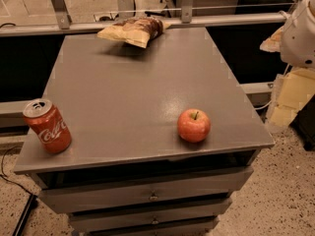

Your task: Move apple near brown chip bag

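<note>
You had the apple point(194, 125) lower right, the bag point(133, 30) top centre, the gripper point(299, 31) upper right, its grip open.

A red Coca-Cola can point(47, 127) stands upright at the near left corner of a grey cabinet top point(133, 82), its white script facing the near side and its silver lid showing. Under the top, stacked grey drawers point(147, 193) carry small metal knobs point(153, 196) at their middle. A pale metal rail point(231, 19) runs left to right just beyond the far edge. Pale yellow gripper fingers hang to the right, over speckled floor point(280, 191). A black cable point(10, 178) lies on the floor at near left
</note>
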`<action>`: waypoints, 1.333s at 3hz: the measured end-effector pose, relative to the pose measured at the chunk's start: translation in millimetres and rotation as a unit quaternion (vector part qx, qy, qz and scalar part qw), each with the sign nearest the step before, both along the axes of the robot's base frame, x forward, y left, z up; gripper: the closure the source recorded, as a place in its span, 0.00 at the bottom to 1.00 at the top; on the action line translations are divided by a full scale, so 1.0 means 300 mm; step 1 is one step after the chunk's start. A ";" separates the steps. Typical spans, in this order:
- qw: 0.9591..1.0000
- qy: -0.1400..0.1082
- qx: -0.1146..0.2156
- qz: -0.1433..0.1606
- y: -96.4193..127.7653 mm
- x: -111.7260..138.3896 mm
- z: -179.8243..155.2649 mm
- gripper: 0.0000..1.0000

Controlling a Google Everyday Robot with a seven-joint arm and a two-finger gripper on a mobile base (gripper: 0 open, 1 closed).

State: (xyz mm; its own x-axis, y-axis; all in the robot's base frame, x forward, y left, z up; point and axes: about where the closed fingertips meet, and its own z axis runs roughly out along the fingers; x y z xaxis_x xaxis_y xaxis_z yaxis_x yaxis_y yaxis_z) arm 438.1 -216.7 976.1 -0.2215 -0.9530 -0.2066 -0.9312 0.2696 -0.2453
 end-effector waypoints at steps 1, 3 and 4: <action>1.000 0.000 0.000 0.000 0.000 0.000 0.000 0.00; 0.997 0.009 0.077 -0.005 0.086 0.056 -0.140 0.00; 0.988 0.026 0.149 0.002 0.193 0.076 -0.236 0.00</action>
State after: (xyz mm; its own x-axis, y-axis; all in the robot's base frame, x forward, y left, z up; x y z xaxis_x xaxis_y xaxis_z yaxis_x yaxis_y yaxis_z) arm 461.1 -158.7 905.3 -0.2355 -0.8526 -0.4665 -0.9419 0.3185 -0.1067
